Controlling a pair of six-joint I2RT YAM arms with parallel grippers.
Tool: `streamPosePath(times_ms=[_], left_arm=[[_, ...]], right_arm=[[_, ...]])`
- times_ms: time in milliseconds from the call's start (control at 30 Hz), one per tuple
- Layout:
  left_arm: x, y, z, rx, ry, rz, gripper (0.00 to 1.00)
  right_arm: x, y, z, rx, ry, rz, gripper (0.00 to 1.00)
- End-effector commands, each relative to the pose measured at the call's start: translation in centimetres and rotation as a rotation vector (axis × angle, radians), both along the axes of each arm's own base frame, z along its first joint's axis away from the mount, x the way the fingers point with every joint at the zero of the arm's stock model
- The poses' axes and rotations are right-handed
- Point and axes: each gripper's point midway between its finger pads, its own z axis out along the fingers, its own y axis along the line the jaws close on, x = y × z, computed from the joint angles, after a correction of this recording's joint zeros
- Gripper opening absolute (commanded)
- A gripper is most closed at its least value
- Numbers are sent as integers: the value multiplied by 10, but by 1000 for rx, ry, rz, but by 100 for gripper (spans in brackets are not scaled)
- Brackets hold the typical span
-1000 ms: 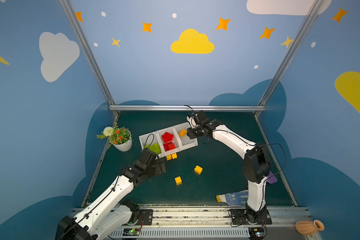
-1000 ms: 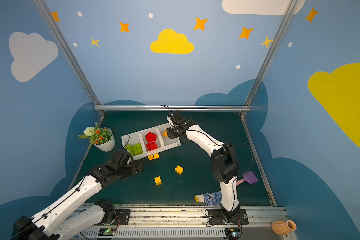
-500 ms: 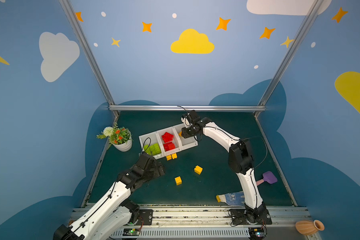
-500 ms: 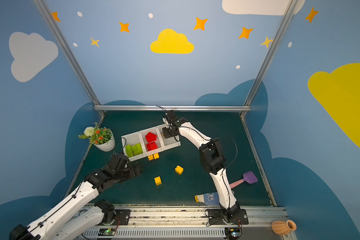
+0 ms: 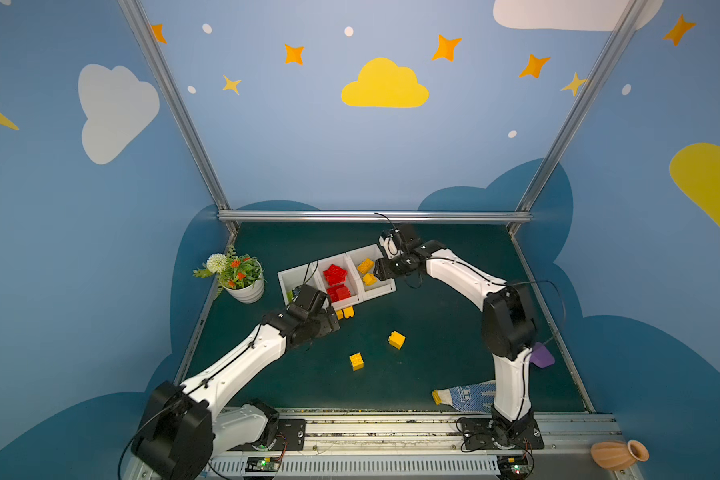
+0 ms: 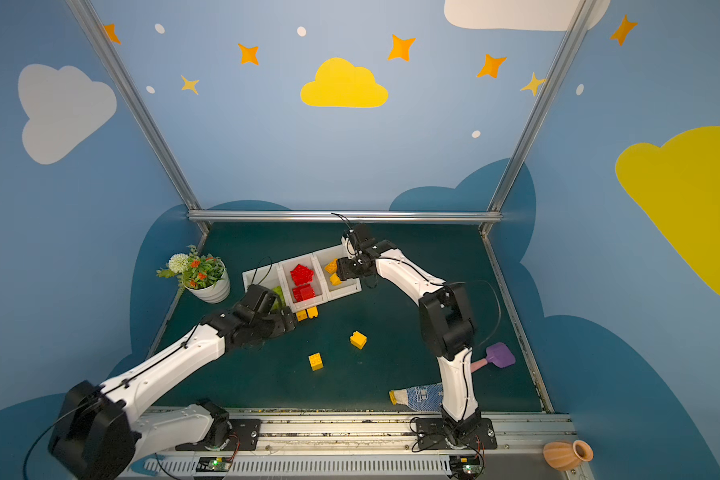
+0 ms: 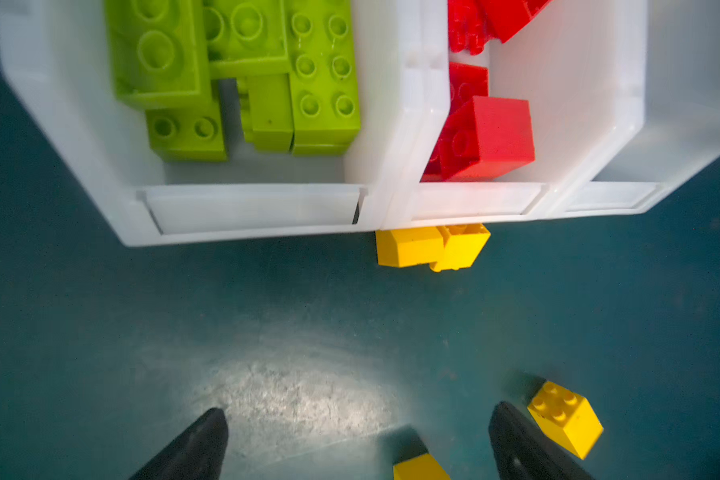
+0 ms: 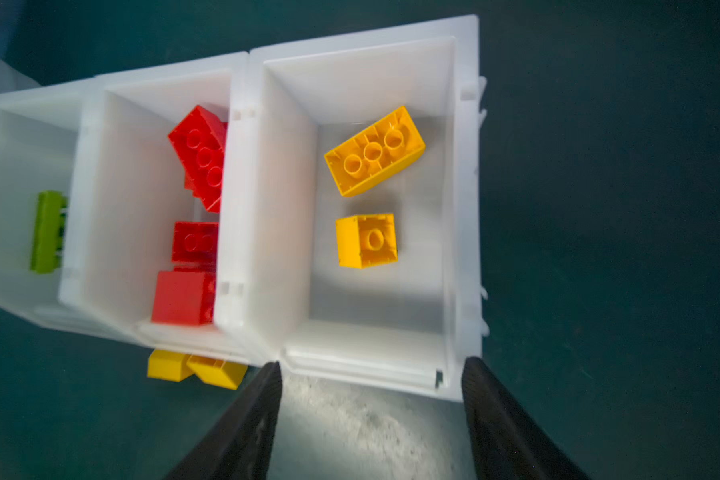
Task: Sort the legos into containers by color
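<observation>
**Four yellows [image 5: 396,339] left to bin**

Two yellow bricks [image 8: 366,240] lie in the end bin [image 8: 358,83] straight below the right gripper [image 8: 373,365]. Its jaws stand apart with nothing between them, so that drop looks done, by my reading. Beside that bin sit the red bricks [image 7: 487,137], and the green bricks [image 7: 242,75] are farthest from it.

Over to the left gripper [image 7: 358,413]: jaws wide apart, holding nothing, hanging over bare table [image 7: 100,332]. One loose yellow [image 7: 420,467] peeks in between its fingers, nearer one of them; how high the tips are above it, I can't tell. A second yellow [image 7: 566,419] sits just outside that finger. A pair of yellows [image 7: 431,247] lies ahead of the jaws, touching the front wall of the bins [image 7: 258,212].

Step in hand, I'd say: fetching the next yellow. That calls for centring on one of the pair against the front wall, dropping, closing, then carrying it past green and red to the end bin. The pair against the wall looks awkward, with little room for a finger there.
</observation>
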Motion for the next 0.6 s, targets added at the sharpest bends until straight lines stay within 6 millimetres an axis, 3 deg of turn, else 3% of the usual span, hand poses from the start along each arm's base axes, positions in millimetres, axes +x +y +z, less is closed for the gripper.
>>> streamPosePath(times_ms=[0, 67, 200, 367, 567], left_arm=[[27, -6, 2, 30, -10, 16, 87], [37, -13, -5, 43, 18, 12, 78], [56, -20, -20, 72, 50, 26, 74], [69, -26, -36, 98, 88, 36, 70], [71, -27, -49, 134, 110, 42, 68]], right_arm=[[-4, -21, 32, 92, -80, -71, 67], [-18, -40, 23, 105, -63, -105, 66], [-42, -71, 13, 93, -61, -173, 66], [-70, -85, 11, 128, -63, -197, 66], [-82, -97, 12, 129, -89, -217, 65]])
